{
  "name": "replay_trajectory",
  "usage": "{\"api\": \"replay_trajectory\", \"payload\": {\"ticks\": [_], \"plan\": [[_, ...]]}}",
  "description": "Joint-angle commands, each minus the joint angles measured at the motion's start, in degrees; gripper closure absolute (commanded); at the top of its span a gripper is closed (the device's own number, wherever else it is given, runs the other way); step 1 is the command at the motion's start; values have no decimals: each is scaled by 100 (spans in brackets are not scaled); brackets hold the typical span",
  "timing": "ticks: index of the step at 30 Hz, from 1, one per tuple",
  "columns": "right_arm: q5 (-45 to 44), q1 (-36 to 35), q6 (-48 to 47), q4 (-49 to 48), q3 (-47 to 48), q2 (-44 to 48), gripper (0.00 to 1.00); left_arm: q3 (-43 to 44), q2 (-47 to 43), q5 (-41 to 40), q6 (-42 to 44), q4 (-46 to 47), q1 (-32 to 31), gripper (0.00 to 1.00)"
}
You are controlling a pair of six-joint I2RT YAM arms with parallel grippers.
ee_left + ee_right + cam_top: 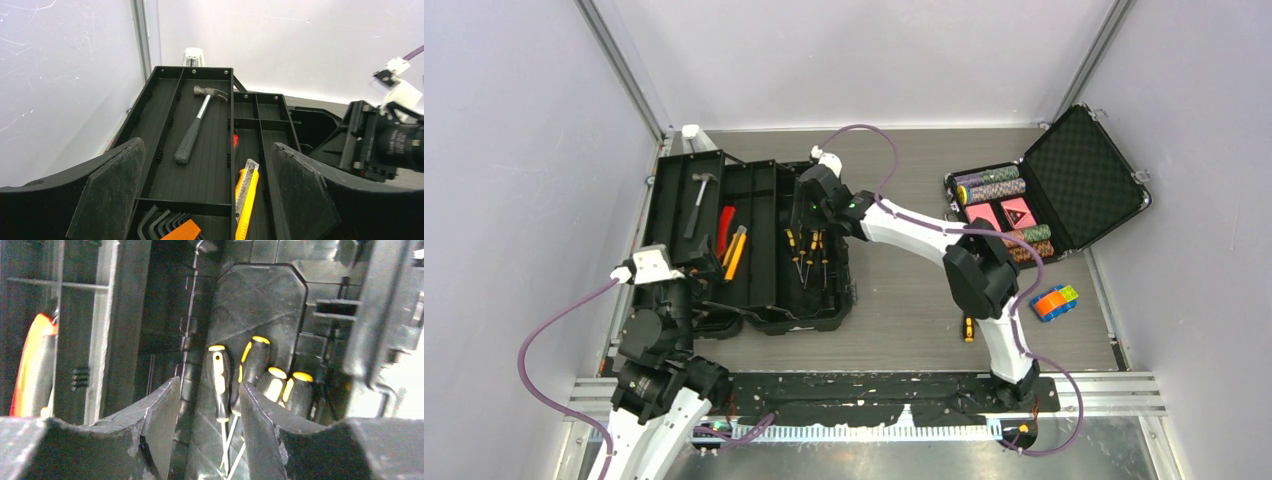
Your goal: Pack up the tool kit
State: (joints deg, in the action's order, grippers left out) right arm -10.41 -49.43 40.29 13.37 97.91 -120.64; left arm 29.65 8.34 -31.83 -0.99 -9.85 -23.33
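The black toolbox (759,180) lies open at the left of the table. Its left tray holds a hammer (696,200), the next tray red pliers (724,228) and a yellow utility knife (735,252). Several yellow-black screwdrivers (809,255) lie in the main bin. One more screwdriver (969,328) lies loose on the table. My right gripper (812,205) hangs open and empty over the bin, just above the screwdrivers (219,380). My left gripper (207,145) is open and empty over the near end of the tray (150,115), with the hammer (197,125) and the knife (246,195) ahead.
A smaller foam-lined case (1079,175) with poker chips stands open at the back right. A coloured toy car lies near the right wall. Orange-handled hex keys (167,225) sit in the tray's near compartment. Walls close in on both sides.
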Motion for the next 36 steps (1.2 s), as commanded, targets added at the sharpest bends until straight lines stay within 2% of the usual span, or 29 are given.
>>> {"api": "replay_trajectory", "payload": {"ticks": [1, 8, 16, 20, 27, 36], "plan": [[-70, -16, -580, 110, -325, 1132, 47, 38, -76, 10, 30, 282, 30, 3], [-640, 251, -1440, 1236, -1390, 2769, 42, 37, -87, 20, 13, 275, 30, 3], [-710, 1049, -1391, 2505, -3390, 4472, 38, 41, -61, 36, 3, 264, 30, 3], [-386, 1410, -1111, 2871, -4407, 5175, 36, 41, -45, 37, -5, 264, 31, 3], [593, 2167, -754, 3152, -5660, 5457, 34, 20, -6, 37, -26, 303, 30, 3], [644, 2789, -551, 3269, -6354, 5501, 31, 18, 97, 37, -19, 306, 30, 3]]}}
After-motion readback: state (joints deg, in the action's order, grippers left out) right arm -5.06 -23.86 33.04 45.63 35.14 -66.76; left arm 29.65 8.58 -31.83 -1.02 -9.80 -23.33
